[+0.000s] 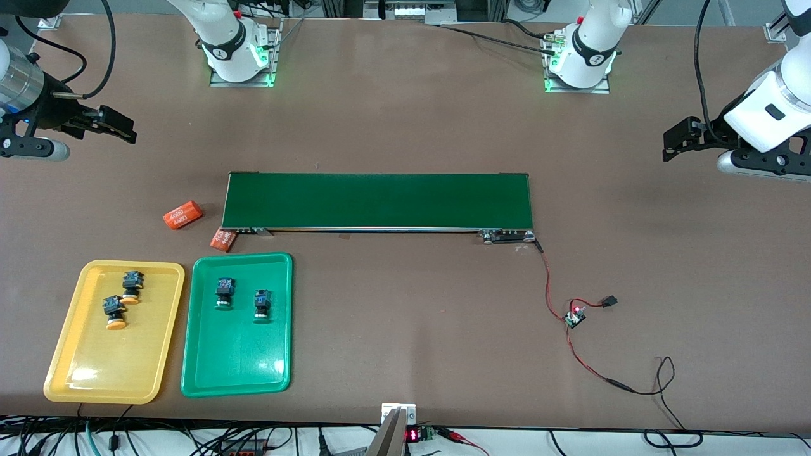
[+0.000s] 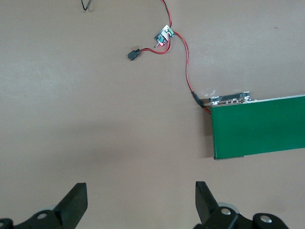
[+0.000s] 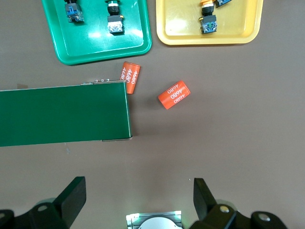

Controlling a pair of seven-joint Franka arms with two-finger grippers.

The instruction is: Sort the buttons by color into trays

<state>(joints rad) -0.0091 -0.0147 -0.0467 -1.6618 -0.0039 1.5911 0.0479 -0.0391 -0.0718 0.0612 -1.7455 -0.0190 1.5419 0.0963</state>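
Yellow tray [image 1: 63, 354] held both yellow-capped buttons [image 1: 120, 299], green tray [image 1: 209, 367] both green-capped buttons [image 1: 244, 299], well apart from either gripper. Left gripper [image 2: 140, 200] and right gripper [image 3: 138, 198] hung wide open, empty. Risk judged slight: a needless reach could knock sorted buttons or 4680 cylinders [image 1: 183, 215].

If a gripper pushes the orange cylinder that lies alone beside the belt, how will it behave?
The orange cylinder lies on its side, so it would probably roll. Its skin looks smooth, perhaps slippery. The table around it is flat, so little would stop it.
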